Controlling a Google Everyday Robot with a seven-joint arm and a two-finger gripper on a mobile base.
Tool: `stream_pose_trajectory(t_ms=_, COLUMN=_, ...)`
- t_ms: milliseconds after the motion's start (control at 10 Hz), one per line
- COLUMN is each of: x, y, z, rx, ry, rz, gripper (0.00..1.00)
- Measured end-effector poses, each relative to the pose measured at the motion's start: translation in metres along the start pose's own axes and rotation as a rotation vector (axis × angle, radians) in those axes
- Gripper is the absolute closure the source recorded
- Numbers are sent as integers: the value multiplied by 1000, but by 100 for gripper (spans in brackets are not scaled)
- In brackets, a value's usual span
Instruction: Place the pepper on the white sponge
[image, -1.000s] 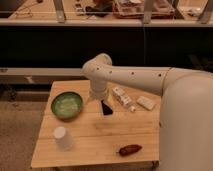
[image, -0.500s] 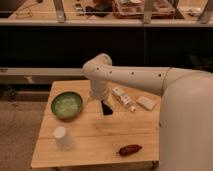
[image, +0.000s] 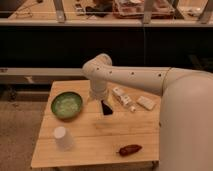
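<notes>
Change from the earlier frames: none that shows. Arm (image: 135, 79) holds the same bent pose over the wooden table (image: 95, 131), and every object lies where it lay a second ago. Gripper (image: 106, 108) hangs point-down over the middle of the tabletop, just right of the green bowl (image: 67, 105); its pale fingers stand spread wide with nothing between them. Pepper (image: 130, 149) lies flat near the table's front edge, toward the right corner, glossy dark red-brown, long axis roughly along that edge. It sits well apart from the gripper, nearer the camera and somewhat right of it, with bare wood between the two. White sponge (image: 146, 103) lies flat near the back right of the table, at about the gripper's depth and off to its right, close to the robot's white body. Between gripper and sponge lies a longer white packet (image: 123, 96) with dark markings, set at an angle. White cup (image: 63, 137) stands upside down at the front left, in front of the bowl. Pepper and sponge are apart, the sponge's top bare.
</notes>
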Motion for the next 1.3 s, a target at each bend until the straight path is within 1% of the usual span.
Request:
stream_pose_trajectory(t_ms=100, x=0, y=0, z=0, rx=2, ry=-4, rz=4, gripper=20)
stream_pose_trajectory(t_ms=200, x=-1, y=3, z=0, rx=5, ry=-17, rz=21, gripper=20)
stream_pose_trajectory(t_ms=300, x=-1, y=15, z=-3, rx=15, ry=-48, rz=81, gripper=20)
stream_pose_trajectory(t_ms=500, x=-2, y=41, z=-12, rx=30, ry=-86, rz=190, gripper=20)
stream_pose_trajectory(t_ms=600, x=-3, y=42, z=-13, rx=32, ry=-87, rz=198, gripper=20)
stream_pose_trajectory(t_ms=700, x=-19, y=77, z=-19, rx=48, ry=-107, rz=319, gripper=20)
stream_pose_trajectory(t_ms=900, x=-39, y=108, z=-15, rx=33, ry=-99, rz=384, gripper=20)
stream_pose_trajectory(t_ms=1000, x=-52, y=129, z=-11, rx=28, ry=-78, rz=407, gripper=20)
stream_pose_trajectory(t_ms=1100, x=-57, y=134, z=-10, rx=27, ry=-71, rz=411, gripper=20)
stream_pose_trajectory(t_ms=1300, x=-58, y=136, z=-9, rx=27, ry=-67, rz=412, gripper=20)
